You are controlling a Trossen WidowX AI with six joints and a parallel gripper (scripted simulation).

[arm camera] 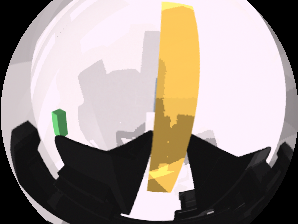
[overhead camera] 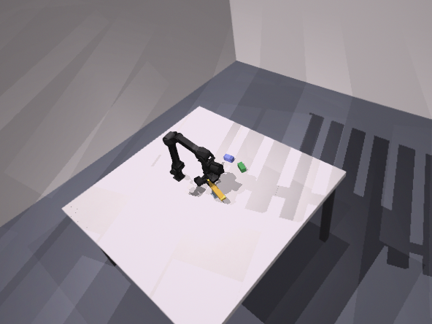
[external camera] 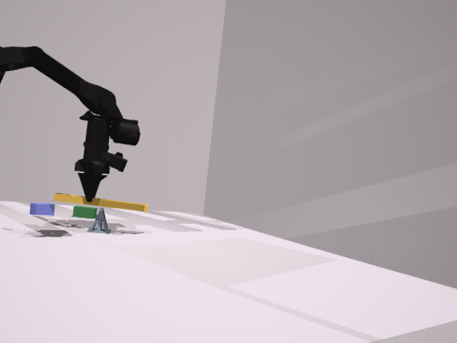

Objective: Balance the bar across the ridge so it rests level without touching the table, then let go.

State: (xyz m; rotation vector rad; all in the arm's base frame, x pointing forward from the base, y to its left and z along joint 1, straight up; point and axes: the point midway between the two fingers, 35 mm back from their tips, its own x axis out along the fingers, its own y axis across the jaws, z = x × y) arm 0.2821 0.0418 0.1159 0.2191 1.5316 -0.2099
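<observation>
While the gripper [overhead camera: 209,180] [external camera: 89,200] [arm camera: 171,137] points down toward six o'clock in the exterior view, its fingers are closed on the yellow bar [overhead camera: 217,191] [external camera: 123,205] [arm camera: 180,65], one on either side. The bar is right over the grey-blue ridge [overhead camera: 214,194] [external camera: 101,224] [arm camera: 155,95], whose peak sits at about five o'clock from the fingertips. Whether bar and peak touch, I can't tell. The bar slopes in that view, its lower end just past three o'clock, its higher end just past nine.

So the picking up and carrying look done, I'd say; what's left is settling the bar level, clear of the table [overhead camera: 146,226] [external camera: 193,278] [arm camera: 240,75], and letting go. The grip seems off toward the higher end, so centring deserves a check.

From the gripper in the top view, the green block [overhead camera: 241,167] [external camera: 85,212] [arm camera: 59,122] lies near two o'clock, the blue block [overhead camera: 229,157] [external camera: 42,208] nearer one. No brand, label or writing is readable anywhere.
</observation>
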